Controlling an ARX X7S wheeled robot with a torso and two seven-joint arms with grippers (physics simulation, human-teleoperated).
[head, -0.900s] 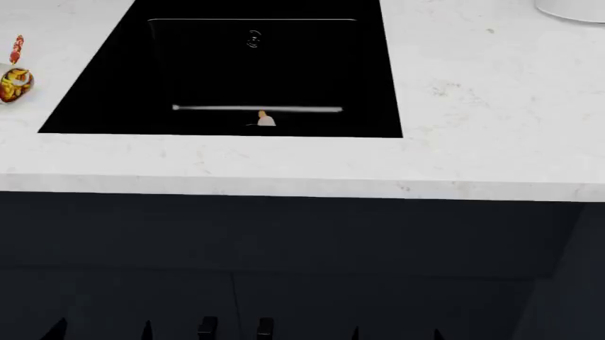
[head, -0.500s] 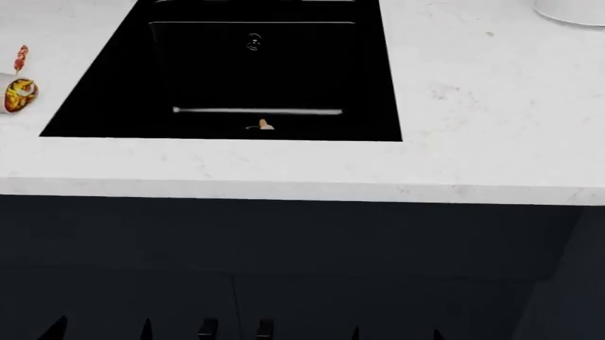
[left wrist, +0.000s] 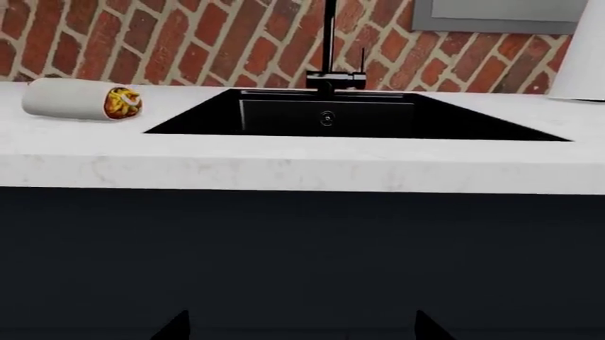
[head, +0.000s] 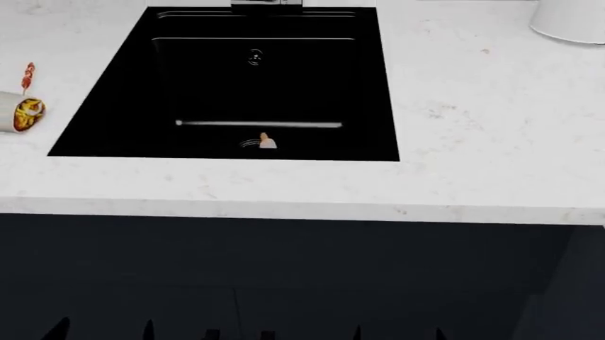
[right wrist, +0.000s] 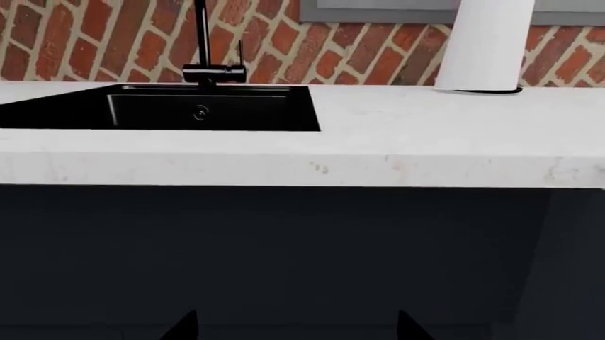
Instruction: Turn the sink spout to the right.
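Note:
The sink spout point(left wrist: 329, 35) is a slim black tube rising from its base at the back of the sink point(left wrist: 283, 120). Its top arm is cut off by the frame. A thin lever rod point(left wrist: 363, 60) stands beside it. The spout point(right wrist: 201, 35) and sink point(right wrist: 142, 110) also show in the right wrist view. In the head view only the spout's base point(head: 266, 3) shows, behind the sink point(head: 113, 120). My left gripper point(left wrist: 299, 329) and right gripper point(right wrist: 296, 329) are open and empty, low in front of the dark cabinet, far from the spout.
A wrapped burrito point(left wrist: 83, 99) lies on the white counter point(left wrist: 302, 163) left of the sink, also in the head view point(head: 21, 113). A tall white cylinder point(right wrist: 487, 42) stands at the counter's back right. A brick wall point(left wrist: 189, 42) backs the counter.
The head view has shifted, so the counter and sink sit lower in the frame and the spout's base now shows at the top edge. The gripper tips stay at the bottom edge.

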